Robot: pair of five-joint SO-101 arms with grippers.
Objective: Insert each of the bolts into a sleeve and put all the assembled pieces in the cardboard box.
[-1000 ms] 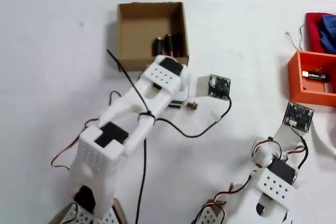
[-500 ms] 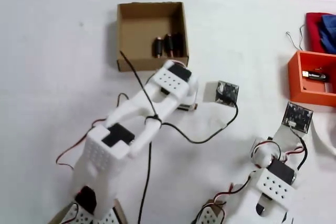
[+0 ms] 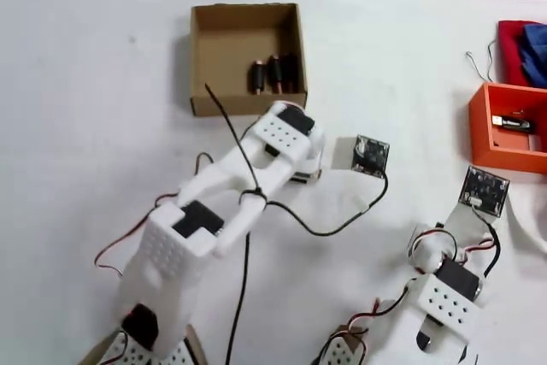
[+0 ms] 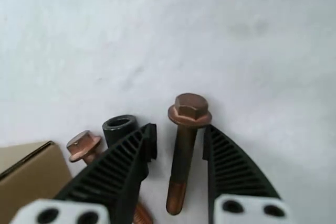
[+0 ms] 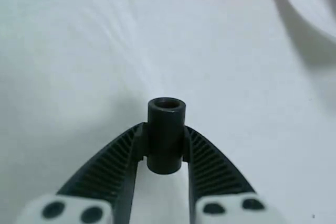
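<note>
The left pincer stood open, its ribbed black jaws set down on either side of a bolt without closing on it. That bolt lay flat on the white table. Its long axis ran along the gap between the jaws, with the hex head out beyond the fingertips and the tip back toward the wrist. Just outside one jaw a second sleeve showed its open bore to the camera, lying on its side. Beside it lay a second bolt, head likewise away from the wrist, its shank passing behind that jaw. A corner of the box sat close by these.

The right pincer was closed on a sleeve, gripping the half nearer the wrist. The sleeve's long axis ran in line with the fingers, with the bore pointing away from the wrist. Whether it touched the table could not be told.

From above, the left arm stretched from the near left edge toward the far right, its wrist just near and right of the box. In the box's near right part three dark pieces lay side by side, long axes running near to far. The right arm sat folded at the near right, well apart from the box. At the right edge stood an orange tray, with red and blue cloth beyond it.
</note>
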